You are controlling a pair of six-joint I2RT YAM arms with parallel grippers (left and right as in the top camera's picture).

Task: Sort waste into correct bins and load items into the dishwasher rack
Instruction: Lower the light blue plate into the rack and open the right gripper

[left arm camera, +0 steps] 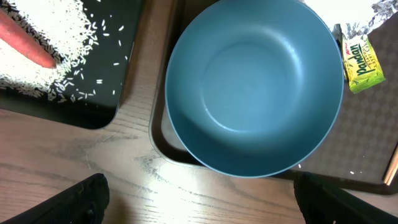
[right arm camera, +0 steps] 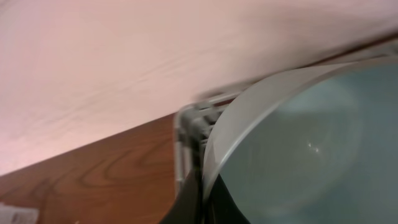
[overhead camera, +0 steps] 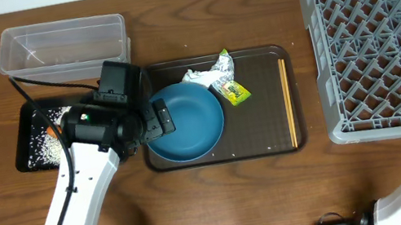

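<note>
"Checking the left gripper (left arm camera: 208, 202) first: how did its jaws stand?" the inspector asked.

"Fully apart, holding nothing. Its 2 fingers (left arm camera: 78, 199) showed at the near edge of the left wrist view, 1 on each side, above the dark blue plate (left arm camera: 255, 87). The plate lay on the left part of the brown serving tray (overhead camera: 265, 126), with its left edge overlapping the tray rim."

"Location of the waste?"

"The rice grains (left arm camera: 46, 65) and the carrot (left arm camera: 25, 40) lay in the black tray (left arm camera: 102, 106), just left of the serving tray. The clear tub (overhead camera: 60, 42) stood just beyond the black tray, on its far side. The tissue (overhead camera: 196, 75) and the wrapper (overhead camera: 231, 90) lay on the serving tray, touching each other, just far-right of the plate. The chopsticks (overhead camera: 288, 103) lay along the right edge of the serving tray."

"State of the right gripper (right arm camera: 200, 196)?"

"Jaws together, pinched on the rim of the light blue bowl (right arm camera: 298, 155). The bowl was at a corner of the dishwasher rack (overhead camera: 370, 41), which occupied the right of the table (overhead camera: 201, 212). Whether the bowl was inside the rack could not be told."
</note>
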